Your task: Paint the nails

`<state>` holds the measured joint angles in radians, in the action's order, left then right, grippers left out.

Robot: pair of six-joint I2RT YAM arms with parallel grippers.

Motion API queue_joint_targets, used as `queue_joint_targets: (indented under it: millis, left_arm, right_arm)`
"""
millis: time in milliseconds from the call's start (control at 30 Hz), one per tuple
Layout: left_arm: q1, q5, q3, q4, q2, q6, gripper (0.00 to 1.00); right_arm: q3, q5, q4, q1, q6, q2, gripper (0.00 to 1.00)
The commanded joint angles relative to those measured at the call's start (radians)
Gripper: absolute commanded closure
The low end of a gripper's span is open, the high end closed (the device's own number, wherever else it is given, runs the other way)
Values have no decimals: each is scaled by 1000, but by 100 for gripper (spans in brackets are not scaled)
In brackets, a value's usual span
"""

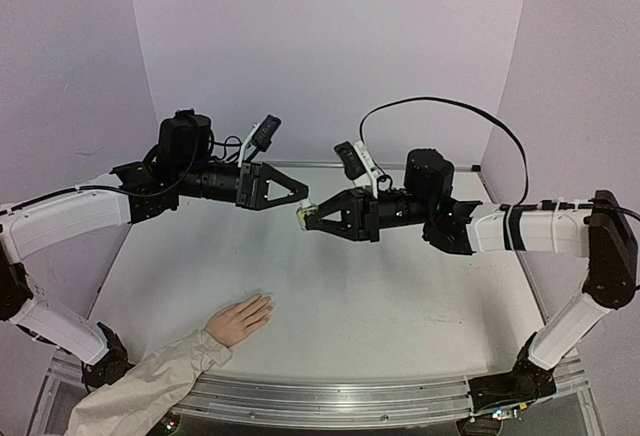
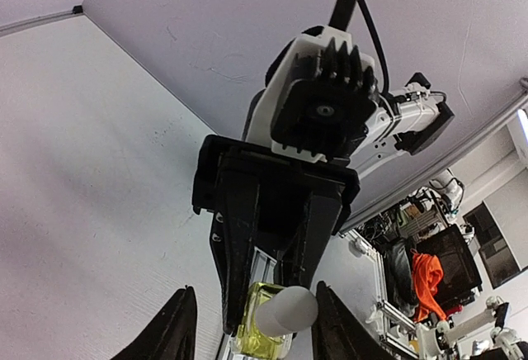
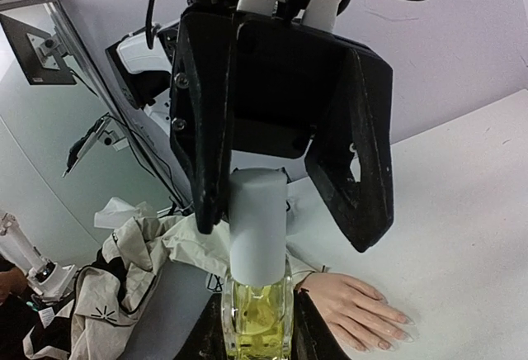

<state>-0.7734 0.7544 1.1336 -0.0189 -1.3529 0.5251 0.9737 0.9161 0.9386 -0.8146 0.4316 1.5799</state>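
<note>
A pale mannequin hand point(image 1: 240, 318) in a beige sleeve point(image 1: 150, 386) lies palm down at the table's near left. Its nails point(image 3: 403, 320) show in the right wrist view and are too small to make out from above. Above mid-table my right gripper point(image 1: 308, 218) point(image 3: 256, 335) is shut on a small yellow-green bottle point(image 3: 256, 319) with a white cap point(image 3: 257, 220). My left gripper point(image 1: 298, 194) point(image 2: 254, 290) faces it, open, its jaws straddling the cap point(image 2: 285, 310). One finger sits close against the cap and the other stands well apart.
The white table point(image 1: 400, 296) has lilac walls behind and at both sides. A metal rail point(image 1: 350, 396) runs along the near edge. Both arms meet in the air over the middle, with the hand below and to the left of them.
</note>
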Motion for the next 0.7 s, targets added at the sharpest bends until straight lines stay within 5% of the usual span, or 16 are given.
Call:
queue_joint_targets:
  millis: [0, 333, 400, 533, 667]
  left_arm:
    - [-18, 67, 22, 71, 18, -9, 55]
    - [-36, -59, 2, 61, 21, -37, 97]
    - [-37, -141, -1, 37, 23, -37, 100]
    - [-37, -376, 35, -89, -6, -7, 100]
    - [-41, -499, 93, -187, -48, 33, 100]
  right_arm:
    - [44, 73, 127, 1, 44, -16, 100]
    - [27, -206, 23, -9, -91, -17, 100]
    - [49, -477, -152, -58, -234, -26, 100]
    - [124, -1303, -270, -260, -534, 42, 100]
    - [206, -1683, -141, -347, -690, 181, 100]
